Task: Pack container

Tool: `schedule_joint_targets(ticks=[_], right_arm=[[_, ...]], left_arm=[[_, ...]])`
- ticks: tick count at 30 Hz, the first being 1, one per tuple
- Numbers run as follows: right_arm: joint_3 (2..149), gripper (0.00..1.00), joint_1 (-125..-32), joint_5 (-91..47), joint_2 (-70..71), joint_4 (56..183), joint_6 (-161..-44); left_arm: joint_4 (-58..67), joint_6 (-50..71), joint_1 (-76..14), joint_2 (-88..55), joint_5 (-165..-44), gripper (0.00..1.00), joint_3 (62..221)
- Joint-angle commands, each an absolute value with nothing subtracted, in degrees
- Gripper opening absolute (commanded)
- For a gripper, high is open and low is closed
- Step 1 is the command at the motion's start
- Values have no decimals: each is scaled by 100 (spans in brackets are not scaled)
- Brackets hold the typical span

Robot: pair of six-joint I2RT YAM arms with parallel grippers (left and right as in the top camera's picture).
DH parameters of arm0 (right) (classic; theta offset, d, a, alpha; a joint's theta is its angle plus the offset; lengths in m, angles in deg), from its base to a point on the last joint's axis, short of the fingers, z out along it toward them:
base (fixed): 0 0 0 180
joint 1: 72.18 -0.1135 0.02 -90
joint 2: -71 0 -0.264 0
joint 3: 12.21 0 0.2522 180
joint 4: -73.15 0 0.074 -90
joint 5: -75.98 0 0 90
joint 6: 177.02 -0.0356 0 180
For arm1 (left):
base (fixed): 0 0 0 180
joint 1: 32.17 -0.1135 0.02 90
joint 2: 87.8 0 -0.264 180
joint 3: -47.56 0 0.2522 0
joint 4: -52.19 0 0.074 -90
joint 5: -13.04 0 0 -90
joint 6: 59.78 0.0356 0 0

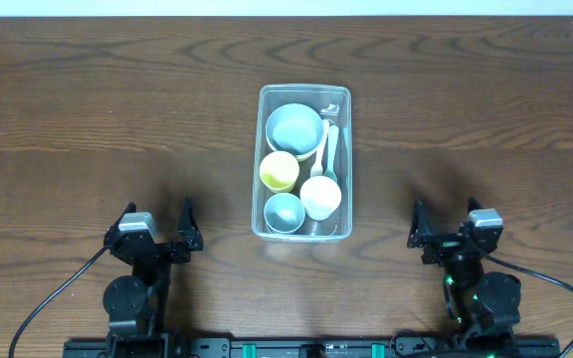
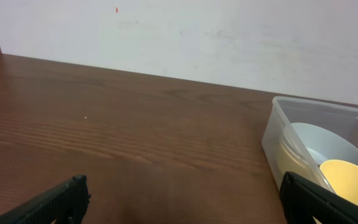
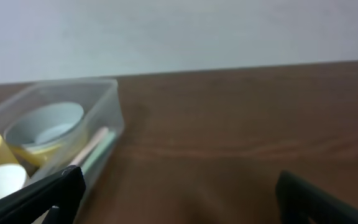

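Observation:
The clear container [image 1: 261, 159] stands at the middle of the table. Inside it are a large grey-blue bowl [image 1: 294, 127], a yellow cup [image 1: 279, 170], a white cup [image 1: 320, 196], a small grey-blue cup [image 1: 284, 211] and pale spoons [image 1: 330, 149]. My left gripper [image 1: 157, 211] is raised, left of the container, open and holding nothing. My right gripper [image 1: 446, 211] is raised, to its right, also open and holding nothing. In the left wrist view the gripper [image 2: 182, 186] faces bare wood, with the container [image 2: 272, 137] at right. In the right wrist view the gripper [image 3: 180, 183] has the container [image 3: 114, 118] at left.
A dark wooden table [image 1: 88, 99] spreads around the container, ending at a white wall [image 2: 179, 37] behind. Black cables [image 1: 53, 298] trail from the cameras on both grippers towards the front edge.

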State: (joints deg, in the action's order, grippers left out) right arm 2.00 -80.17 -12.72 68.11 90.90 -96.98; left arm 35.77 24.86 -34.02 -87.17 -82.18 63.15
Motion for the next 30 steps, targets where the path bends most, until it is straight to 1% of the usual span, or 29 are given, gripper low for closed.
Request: schedule_joint_targets(ticks=[1, 30], right_arm=[[187, 99, -7882, -1302, 7049, 9120, -9612], [187, 99, -7707, -1300, 7071, 9118, -9615]], left_arm=[[3489, 2483, -3426, -8752, -8277, 98, 6160], [3489, 2483, -3424, -8752, -8277, 98, 6160]])
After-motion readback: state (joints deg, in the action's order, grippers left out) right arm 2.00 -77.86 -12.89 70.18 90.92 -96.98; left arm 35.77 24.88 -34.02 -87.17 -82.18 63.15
